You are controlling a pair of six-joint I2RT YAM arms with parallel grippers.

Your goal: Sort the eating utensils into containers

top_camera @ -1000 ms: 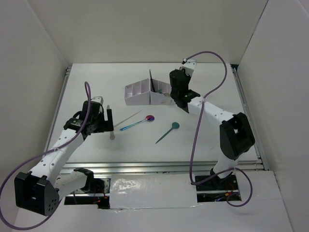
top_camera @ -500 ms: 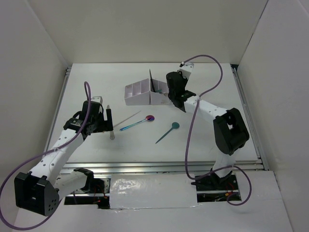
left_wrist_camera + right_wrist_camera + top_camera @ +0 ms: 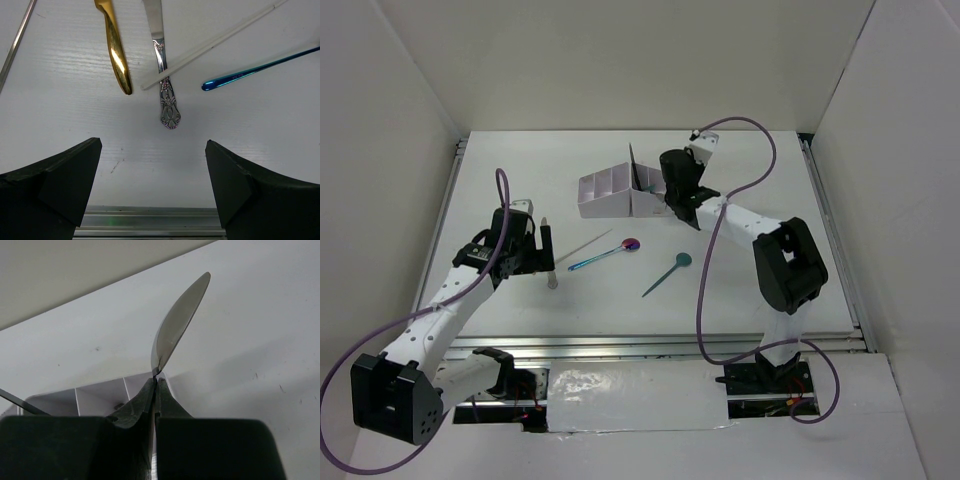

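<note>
My right gripper point(image 3: 156, 382) is shut on the handle of a silver spoon point(image 3: 180, 325), whose bowl sticks out beyond the fingertips. It hangs over the right end of the white organizer box point(image 3: 615, 195), whose compartments point(image 3: 100, 395) show just below. A black knife point(image 3: 633, 165) stands in the box. My left gripper point(image 3: 152, 190) is open above bare table, a little short of a gold handle point(image 3: 116, 50), an ornate silver handle point(image 3: 167, 95), a pale stick point(image 3: 210, 42) and an iridescent blue spoon point(image 3: 260, 67). A teal spoon point(image 3: 667, 273) lies mid-table.
Another thin silver stick point(image 3: 17, 42) lies at the left of the left wrist view. An aluminium rail point(image 3: 150, 222) runs along the table's near edge. White walls enclose the table on three sides. The right arm's purple cable point(image 3: 720, 260) loops over the table's right half.
The right arm has swung a little left with the spoon, closer over the box's right end. The left arm and the utensils on the table have not moved.
</note>
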